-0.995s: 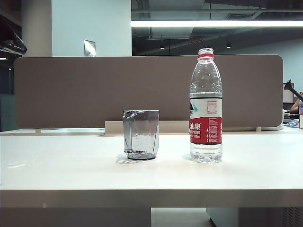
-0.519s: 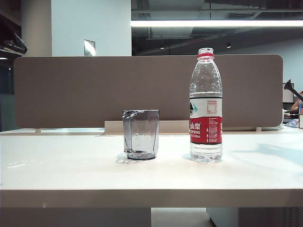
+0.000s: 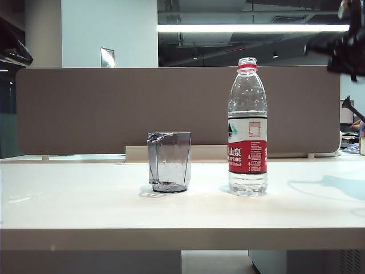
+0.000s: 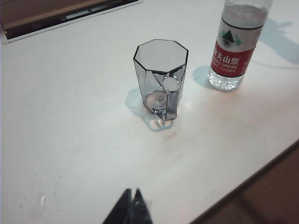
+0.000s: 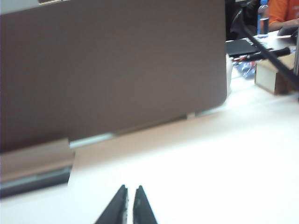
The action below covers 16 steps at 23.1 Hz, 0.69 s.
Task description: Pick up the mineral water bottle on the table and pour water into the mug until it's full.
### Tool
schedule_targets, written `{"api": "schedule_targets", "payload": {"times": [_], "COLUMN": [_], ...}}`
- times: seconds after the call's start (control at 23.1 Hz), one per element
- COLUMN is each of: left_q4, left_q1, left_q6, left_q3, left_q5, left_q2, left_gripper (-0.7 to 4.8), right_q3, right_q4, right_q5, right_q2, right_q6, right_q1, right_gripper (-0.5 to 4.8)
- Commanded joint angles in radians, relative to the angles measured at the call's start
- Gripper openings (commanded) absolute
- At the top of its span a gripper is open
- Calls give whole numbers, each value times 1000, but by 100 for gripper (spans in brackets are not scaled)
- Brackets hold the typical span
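bottle (image 3: 247,128) label "spring", l gripper (image 4: 131,204) & r gripper (image 5: 130,200) closed

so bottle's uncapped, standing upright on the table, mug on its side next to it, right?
Not quite. The mug is upright, not on its side: the exterior view shows it standing on its base on the table, and the left wrist view looks down into its open mouth. The rest holds: the bottle stands uncapped and upright beside it, apart from it.

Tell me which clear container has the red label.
The mineral water bottle, the taller one; the mug beside it is short, smoky-grey, faceted and unlabelled.
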<state>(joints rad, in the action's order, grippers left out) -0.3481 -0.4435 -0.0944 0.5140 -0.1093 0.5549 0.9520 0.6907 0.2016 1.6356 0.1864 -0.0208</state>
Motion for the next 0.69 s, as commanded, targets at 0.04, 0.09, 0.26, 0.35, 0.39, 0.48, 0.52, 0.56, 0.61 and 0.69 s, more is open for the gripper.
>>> {"api": "schedule_targets", "payload": {"times": [0.04,0.09,0.26,0.35,0.39,0.48,0.52,0.56,0.61,0.69], "left_q4": [13,13,13,13,13,13,13,13,13,13], "left_q1": [0,0,0,0,0,0,0,0,0,0], "left_q6": [-3,-3,-3,-3,-3,-3,-3,-3,-3,-3], "left_q3": [3,3,3,3,3,3,3,3,3,3], "left_q5": [-3,-4,-3,-3,-3,-3,-3,-3,-3,-3], "left_q2": [-1,-1,-1,-1,-1,-2,-2,-2,-2,-2], "left_gripper": [-5,-5,-5,-5,-5,-5,-5,-5,-5,-5], "right_q3": [-182,-217,-337,-374,-389,-419,-433,-446,-461,-486], "right_q4": [188,212,277,293,303,308,309,310,309,311], "right_q5": [-34,-45,-78,-79,-78,-87,-89,-88,-88,-88], "right_q2": [-7,-7,-8,-18,-26,-52,-66,-79,-96,-124], "right_q6": [-8,-11,-114,-160,-166,-166,-166,-166,-166,-166], "right_q1": [-23,-30,-79,-107,-117,-139,-150,-160,-171,-185], "right_gripper": [40,40,40,40,40,40,40,40,40,40]}}
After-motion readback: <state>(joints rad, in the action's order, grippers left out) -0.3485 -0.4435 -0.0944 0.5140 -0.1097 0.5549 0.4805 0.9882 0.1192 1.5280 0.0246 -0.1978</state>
